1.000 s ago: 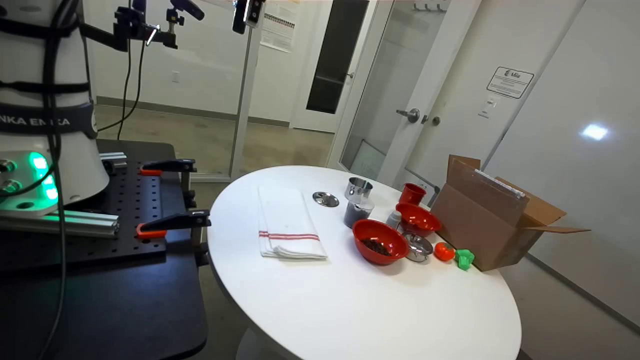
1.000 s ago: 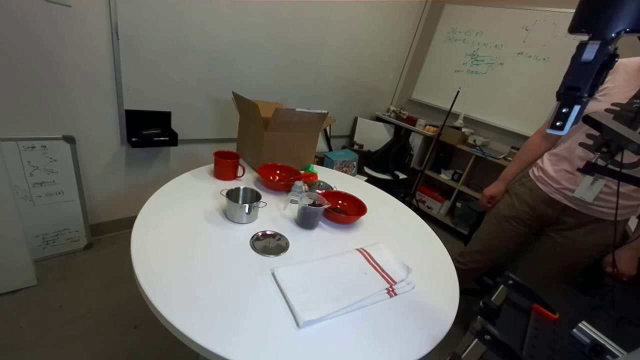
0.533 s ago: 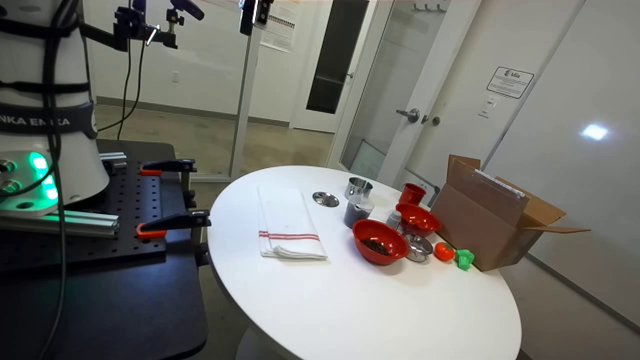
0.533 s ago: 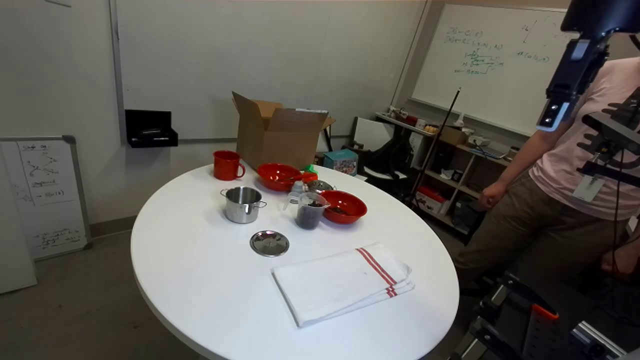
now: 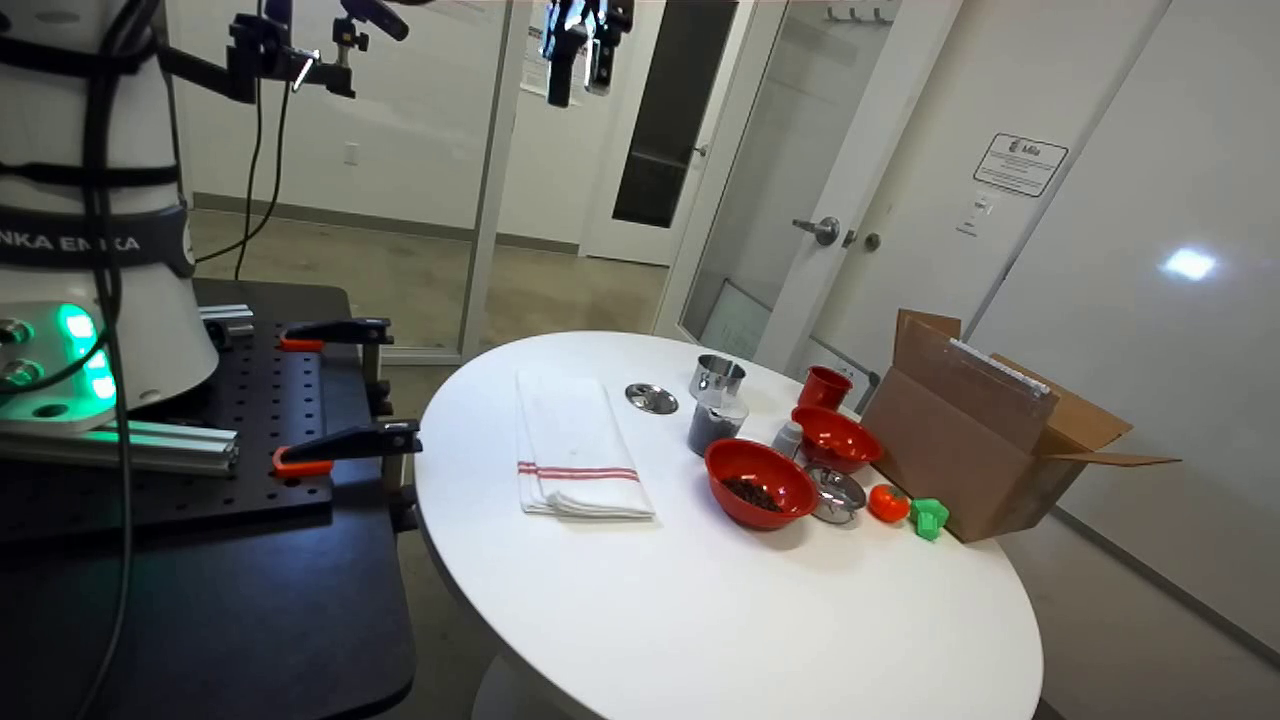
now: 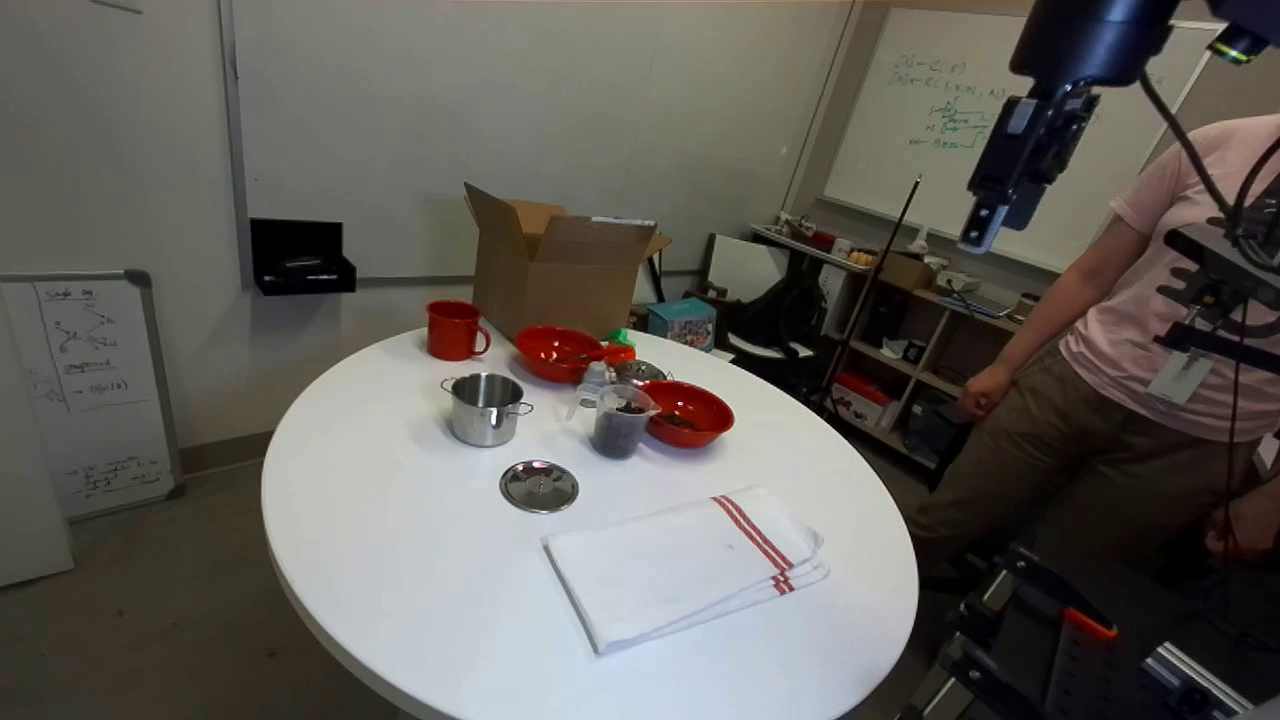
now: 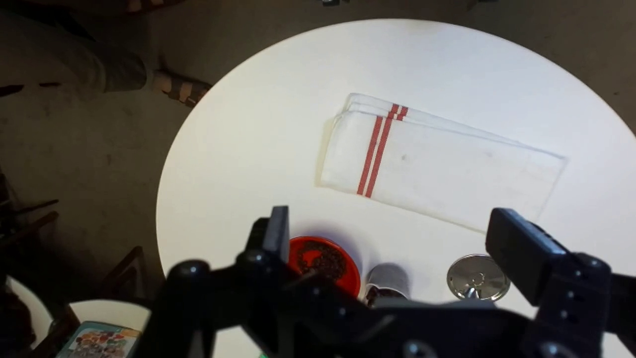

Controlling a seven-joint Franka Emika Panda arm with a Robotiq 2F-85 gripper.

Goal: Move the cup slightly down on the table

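The cup point(image 5: 712, 428) is a small grey tumbler with dark contents, upright on the round white table point(image 5: 760, 620). In an exterior view the cup point(image 6: 618, 430) looks clear, with a handle and spout, beside a red bowl. In the wrist view the cup point(image 7: 389, 279) shows between the fingers, its lower part in the picture hidden by the gripper body. My gripper point(image 7: 390, 221) is open and empty, high above the table. It shows at the top of an exterior view point(image 5: 578, 88) and at the upper right in an exterior view point(image 6: 985, 225).
A red bowl point(image 5: 760, 485) with dark bits stands against or very close to the cup. A steel pot point(image 6: 486, 412), a flat lid point(image 6: 540, 487), a small bottle point(image 5: 788, 438), another red bowl point(image 5: 838, 438), a red mug point(image 6: 454, 331), a folded towel point(image 6: 680, 570) and a cardboard box point(image 6: 560, 270) are around.
My gripper has moved out over the table side and a little lower: rightward in an exterior view, leftward in an exterior view. The objects on the table have not moved.
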